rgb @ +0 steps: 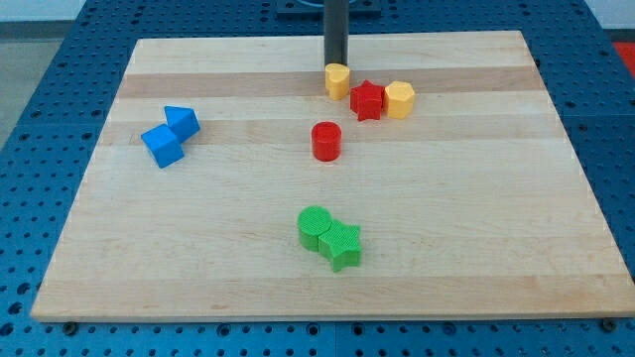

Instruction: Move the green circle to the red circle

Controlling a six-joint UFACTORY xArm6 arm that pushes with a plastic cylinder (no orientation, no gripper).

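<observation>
While you scan from the view's left, take the red circle [325, 141] near the board's middle as your landmark. Well to its left sit two blue blocks [170, 136], touching each other; the nearer one looks like a cube, and the other's shape is harder to make out. They play no part in this job.

Next comes the green circle [315, 227], well below the red circle and just a touch to its left. It presses against a green star [342, 245] on its lower right side. Open board lies between the green circle and the red one, so the path up is clear.

Above the red circle, slightly to its right, you find my tip [336, 65], just behind a yellow block [338, 80] and seemingly touching its top edge. There is no hand here to open or close, only a bare rod with nothing clamped. To the right of the yellow block stand a red star [366, 100] and a yellow hexagon [399, 99], touching one another.

What matters for you: my tip is on the far side of the red circle from the green circle. I judge that it must travel round the red circle, get below the green circle, and push upward without dragging the green star along.
</observation>
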